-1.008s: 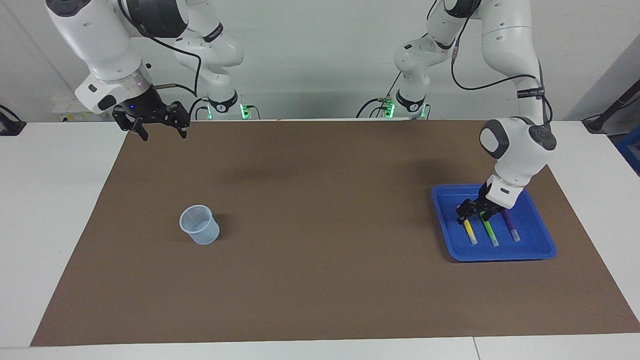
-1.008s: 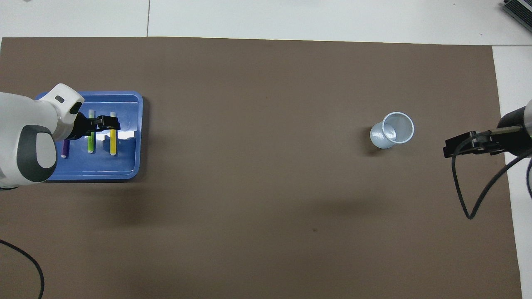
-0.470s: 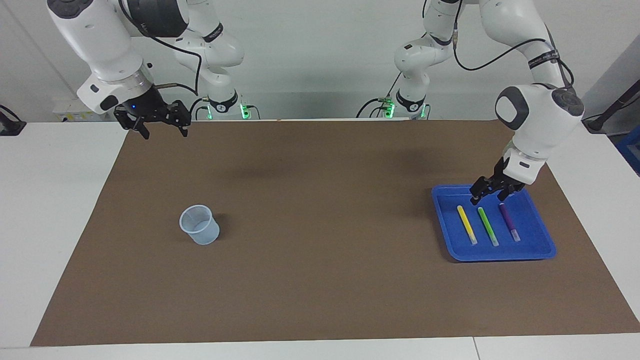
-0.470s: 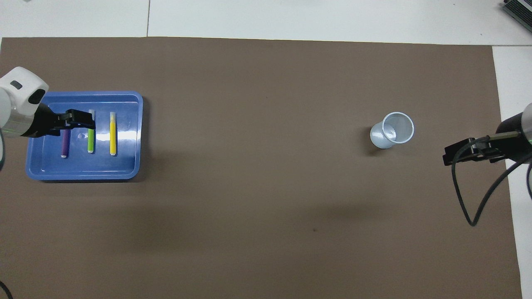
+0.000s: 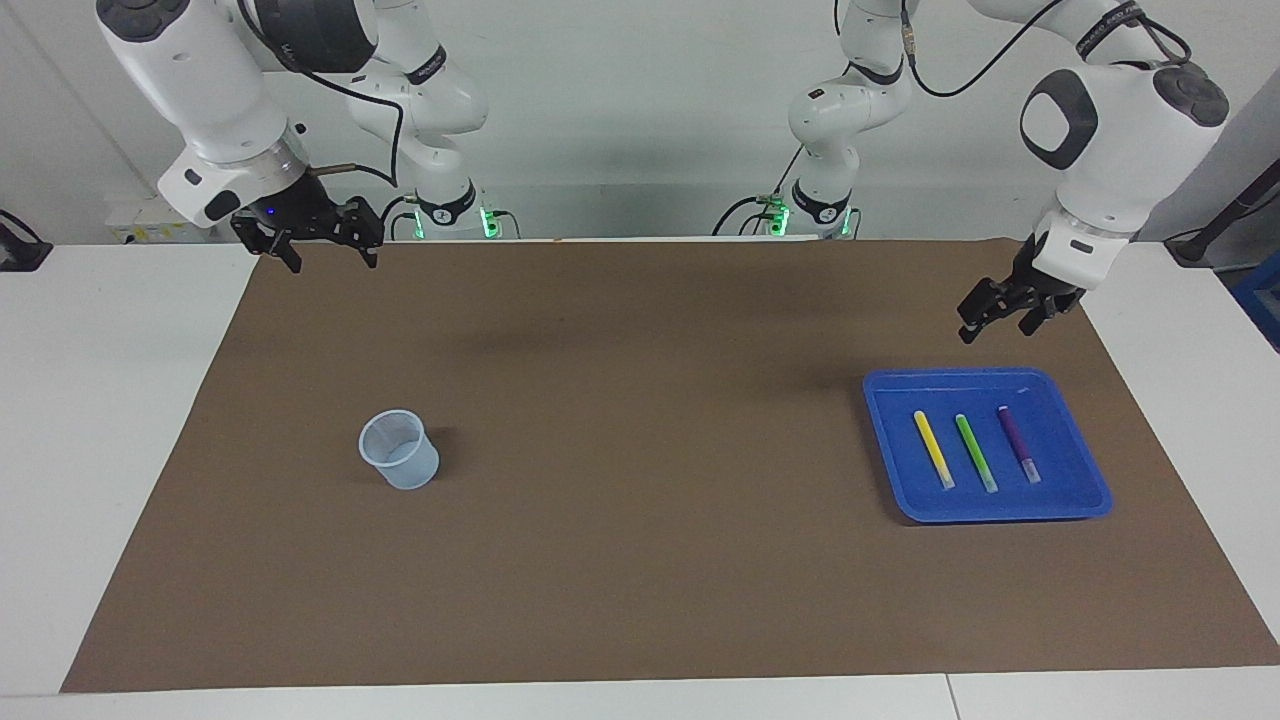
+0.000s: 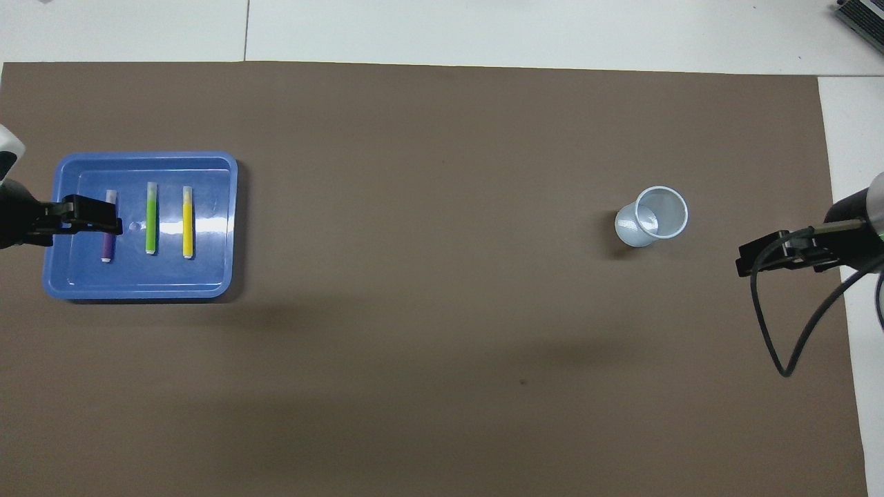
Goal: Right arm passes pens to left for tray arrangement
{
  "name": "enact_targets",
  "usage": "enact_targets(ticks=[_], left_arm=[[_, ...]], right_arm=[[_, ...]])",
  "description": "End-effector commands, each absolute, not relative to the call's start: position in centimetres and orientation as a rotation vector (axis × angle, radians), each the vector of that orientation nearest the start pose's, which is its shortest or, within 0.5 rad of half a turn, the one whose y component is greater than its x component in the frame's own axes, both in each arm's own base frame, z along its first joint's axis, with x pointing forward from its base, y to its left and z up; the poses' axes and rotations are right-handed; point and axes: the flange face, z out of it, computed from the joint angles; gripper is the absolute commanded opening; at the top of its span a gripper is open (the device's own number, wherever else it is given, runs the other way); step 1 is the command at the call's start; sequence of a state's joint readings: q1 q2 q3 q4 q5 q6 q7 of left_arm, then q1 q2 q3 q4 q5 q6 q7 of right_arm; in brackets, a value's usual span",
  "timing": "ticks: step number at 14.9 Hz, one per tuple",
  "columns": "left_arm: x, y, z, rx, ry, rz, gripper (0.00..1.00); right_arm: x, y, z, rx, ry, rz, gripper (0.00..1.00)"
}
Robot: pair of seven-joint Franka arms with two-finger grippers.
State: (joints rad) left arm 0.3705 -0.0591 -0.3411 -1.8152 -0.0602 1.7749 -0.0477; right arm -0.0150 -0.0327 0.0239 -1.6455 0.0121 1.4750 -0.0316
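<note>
The shallow bright blue plastic tray (image 5: 1088, 497) w/ rounded corners and a raised rim is sitting on the brown mat (image 5: 640, 450) covering the white bench (image 5: 110, 420), toward the left arm's end. Three short slim marker pens are lying flat inside it, side by side, parallel, not touching: the yellow pen (image 5: 934, 449), the bright green pen (image 5: 975, 451) in the middle, and the purple pen (image 5: 1018, 443) nearest the bench's end. Each is showing a pale whitish end pointing away from the robots.

The left pincer (image 5: 1004, 316), black, two fingers, is hanging in the air high above the tray, fingers apart, holding nothing. In the overhead view it is overlapping the tray's edge & the purple pen, but the facing view is showing it well clear of both.

The right pincer (image 5: 327, 258), black, on the white arm w/ the looping black cable (image 6: 794, 331), is waiting up in the air over the mat's side at the right arm's end, fingers apart, empty.

A small translucent bluish plastic cup (image 5: 400, 450) is standing upright on the mat, toward the right arm's end, well apart from the tray.
</note>
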Motion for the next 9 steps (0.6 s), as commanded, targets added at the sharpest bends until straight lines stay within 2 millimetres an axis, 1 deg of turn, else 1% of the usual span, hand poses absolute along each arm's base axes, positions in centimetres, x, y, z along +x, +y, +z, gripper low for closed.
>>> enact_targets(ticks=[1, 3, 4, 5, 6, 7, 8, 9], left_arm=[[53.4, -1.4, 56.2, -3.143, -0.104, 0.006, 1.0], [53.6, -3.8, 56.2, -3.142, -0.084, -0.005, 1.0], [53.7, -2.6, 56.8, -3.13, -0.124, 0.003, 1.0], [53.6, -2.9, 57.8, -3.135, -0.109, 0.03, 1.0], [53.6, -3.2, 58.4, -3.136, -0.094, 0.065, 1.0], [53.9, -4.1, 59.1, -3.142, -0.067, 0.057, 1.0], [54.1, -5.0, 59.4, -3.144, -0.04, 0.045, 1.0], [54.5, -5.3, 59.1, -3.146, -0.033, 0.03, 1.0]], right_arm=[[52.6, 0.4, 60.4, -3.145, -0.105, 0.204, 1.0], [52.6, 0.4, 60.4, -3.145, -0.105, 0.211, 1.0], [52.5, 0.4, 60.4, -3.145, -0.105, 0.213, 1.0], [52.5, 0.4, 60.5, -3.145, -0.108, 0.211, 1.0], [52.6, 0.4, 60.4, -3.145, -0.108, 0.211, 1.0], [52.6, 0.5, 60.4, -3.145, -0.11, 0.208, 1.0], [52.6, 0.5, 60.4, -3.145, -0.11, 0.208, 1.0], [52.6, 0.5, 60.4, -3.145, -0.11, 0.211, 1.0]])
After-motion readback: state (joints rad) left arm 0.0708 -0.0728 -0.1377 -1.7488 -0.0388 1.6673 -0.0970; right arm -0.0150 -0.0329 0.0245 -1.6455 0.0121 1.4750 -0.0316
